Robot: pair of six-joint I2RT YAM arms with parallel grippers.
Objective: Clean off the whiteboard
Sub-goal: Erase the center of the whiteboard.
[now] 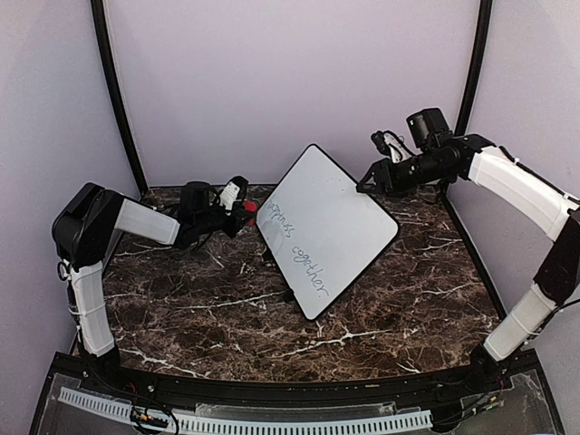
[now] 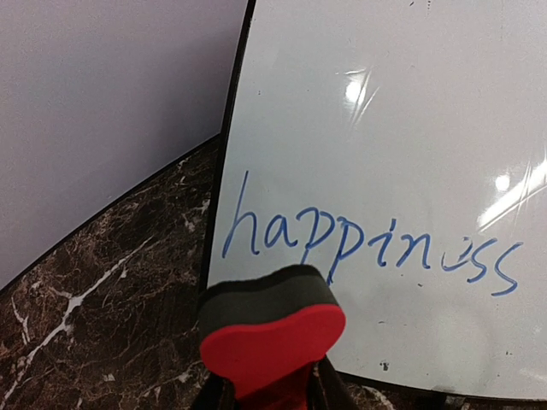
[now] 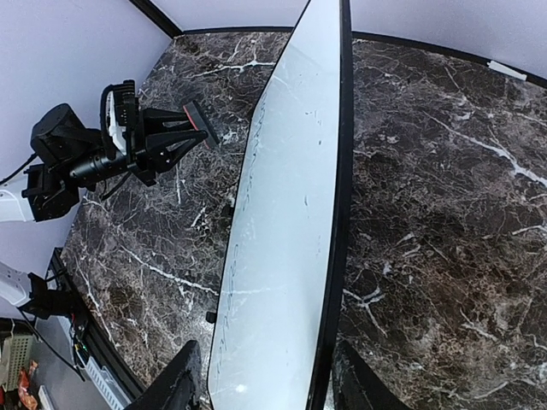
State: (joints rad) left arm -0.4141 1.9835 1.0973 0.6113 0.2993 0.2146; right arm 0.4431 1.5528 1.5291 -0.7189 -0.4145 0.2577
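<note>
Whiteboard (image 1: 331, 227) first: from above and behind the arms, it stood tilted near the middle of the dark marble table (image 1: 199, 308), its lower edge down by the tabletop and its upper right corner raised toward the back wall. Handwriting (image 1: 294, 245) ran across its face in two lines, and the lower one read "together". The right gripper (image 1: 362, 184) was at that raised corner, open around the board's edge. The left gripper (image 1: 243, 213) reached in from the other side with a red eraser (image 1: 249, 210) pinched in it, just beside the board's left edge.

From the left wrist, the whiteboard (image 2: 402, 128) filled most of the sight, glossy with light glints, and the word "happiness" (image 2: 367, 248) showed in blue ink. The eraser (image 2: 273, 342), red with a black foam layer, was squeezed between the narrow-set fingers (image 2: 214, 397) of the left gripper (image 2: 272, 397). It sat at the board's black rim below the first letters; I could not tell whether it touched the surface. Marble (image 2: 111, 299) and a pale wall lay to the left.

From the right wrist, the whiteboard (image 3: 282, 213) appeared nearly edge-on, running away from the camera over the table (image 3: 444, 213). The right gripper (image 3: 265, 376) had it between its fingers (image 3: 175, 384), one on each side, jaws about half wide and not yet closed on the board. Beyond it the left gripper (image 3: 192, 120) pointed its eraser (image 3: 208, 130) at the board's far face
</note>
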